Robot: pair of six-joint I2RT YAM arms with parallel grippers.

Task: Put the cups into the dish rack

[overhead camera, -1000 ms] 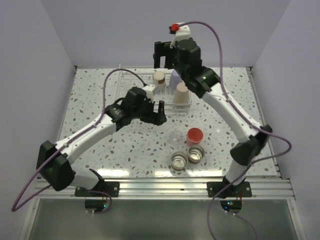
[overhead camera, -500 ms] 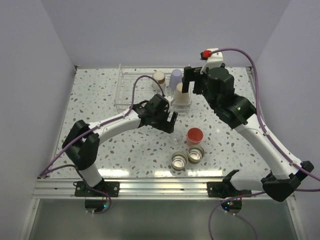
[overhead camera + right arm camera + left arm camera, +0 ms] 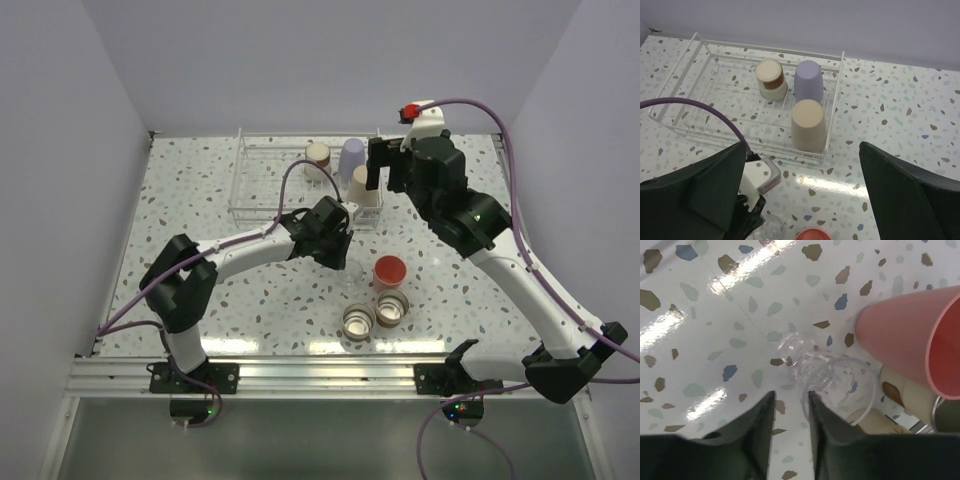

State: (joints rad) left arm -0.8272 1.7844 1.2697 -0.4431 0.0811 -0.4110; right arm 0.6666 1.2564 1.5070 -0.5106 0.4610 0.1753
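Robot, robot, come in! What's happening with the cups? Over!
Left claw at clear cup rim, grip unclear. Right claw open, empty, over rack. Three cups racked, four on table. Red cup close beside clear one.

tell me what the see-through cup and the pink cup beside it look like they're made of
Clear cup: probably transparent plastic, possibly glass. The specks of the table show straight through it, and its rim and base catch bright glints.
Pink cup: looks like opaque plastic with a matte finish, with even colour, soft shading and no sharp highlights.
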